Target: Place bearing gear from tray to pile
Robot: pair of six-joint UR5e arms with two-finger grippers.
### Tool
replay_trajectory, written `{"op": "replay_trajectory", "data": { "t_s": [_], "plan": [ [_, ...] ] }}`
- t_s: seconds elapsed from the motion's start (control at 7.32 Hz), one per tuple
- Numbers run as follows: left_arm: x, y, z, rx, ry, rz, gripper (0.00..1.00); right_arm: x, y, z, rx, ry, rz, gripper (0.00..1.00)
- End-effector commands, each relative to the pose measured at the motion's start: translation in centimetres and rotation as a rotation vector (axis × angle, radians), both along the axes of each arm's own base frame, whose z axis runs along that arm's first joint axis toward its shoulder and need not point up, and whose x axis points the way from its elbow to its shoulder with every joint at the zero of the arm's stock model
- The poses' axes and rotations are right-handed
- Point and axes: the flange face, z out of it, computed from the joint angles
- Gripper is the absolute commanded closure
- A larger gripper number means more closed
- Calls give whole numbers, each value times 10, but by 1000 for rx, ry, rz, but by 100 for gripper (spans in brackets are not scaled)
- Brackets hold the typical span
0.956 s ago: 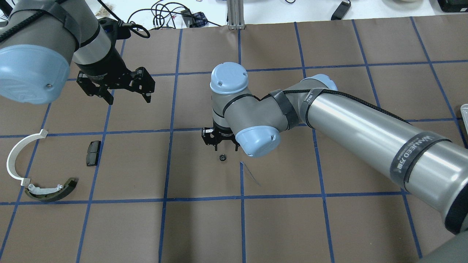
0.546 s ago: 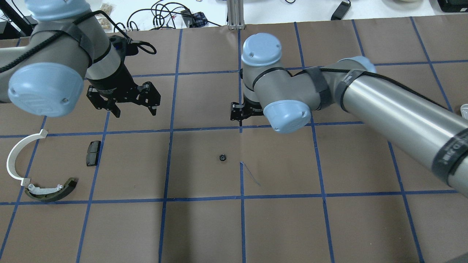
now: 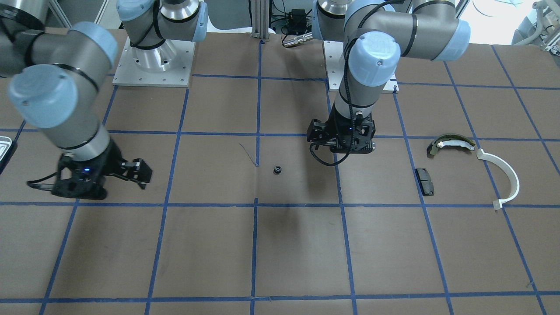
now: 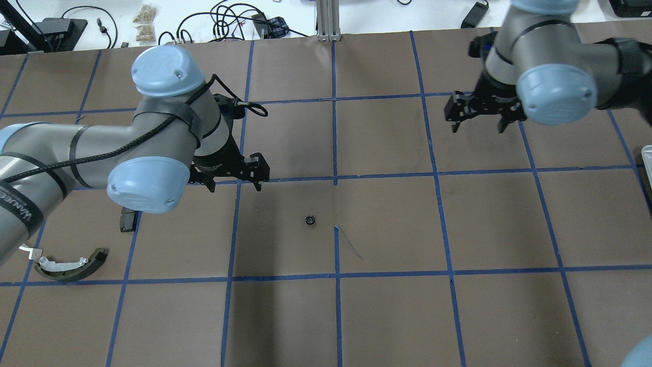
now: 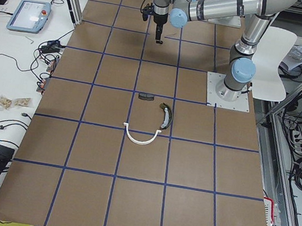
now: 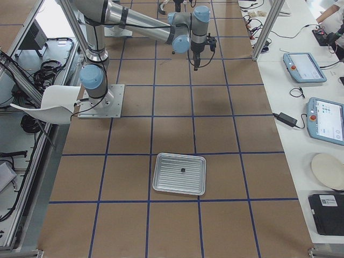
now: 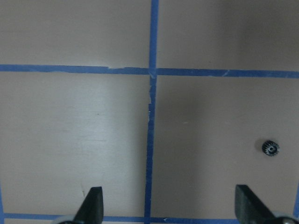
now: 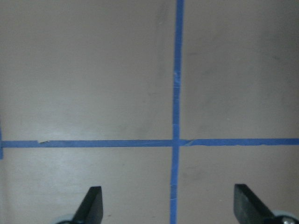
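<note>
Left jaws and right jaws gape empty; an off-centre left pinch could flick the tiny bearing gear (image 4: 310,220) away

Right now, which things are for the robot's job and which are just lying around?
For the job: bearing gear on the table; tray; the pile's brake shoe, black pad and white half-ring; open left hand, nearest the gear.
Just lying about: cables, tablets, white chair.

Brown table (image 4: 387,316), blue tape (image 8: 177,70) grid; white side benches (image 6: 290,177); white chair (image 5: 273,74), perhaps.
</note>
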Motion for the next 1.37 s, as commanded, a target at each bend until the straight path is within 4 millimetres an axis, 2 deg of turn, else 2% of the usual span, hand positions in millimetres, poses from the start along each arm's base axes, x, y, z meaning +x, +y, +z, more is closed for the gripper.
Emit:
{"op": "replay_trajectory", "data": {
  "t_s": [0.0, 0.14, 0.27, 0.55, 0.68, 0.82, 0.96, 1.09, 1.23],
  "plan": [
    [-45, -2, -36, -19, 28, -53, 0, -155, 11, -3, 8, -3, 40, 0],
    [-67, 0, -56, -10, 24, -93, 0, -212, 27, -12, 27, -14, 17, 0],
    [-83, -1, -72, -33, 31, -119, 0, -259, 41, -27, 45, -35, 100, 0],
    [-95, -3, -104, -26, 33, -131, 0, -362, 70, -64, 20, -33, 43, 0],
    [-95, -4, -117, -7, 28, -131, 0, -392, 75, -90, 7, -25, 32, 0],
    [-99, -7, -128, -14, 31, -136, 2, -414, 79, -104, -24, 2, 28, 0],
    [-105, -5, -137, -19, 29, -148, 3, -436, 92, -110, -28, 8, 7, 0],
    [-107, -5, -143, -11, 27, -148, 8, -448, 93, -128, -32, 15, 34, 0],
    [-108, -4, -144, -8, 28, -150, 15, -453, 89, -144, -43, 29, 46, 4]
  ]
}}
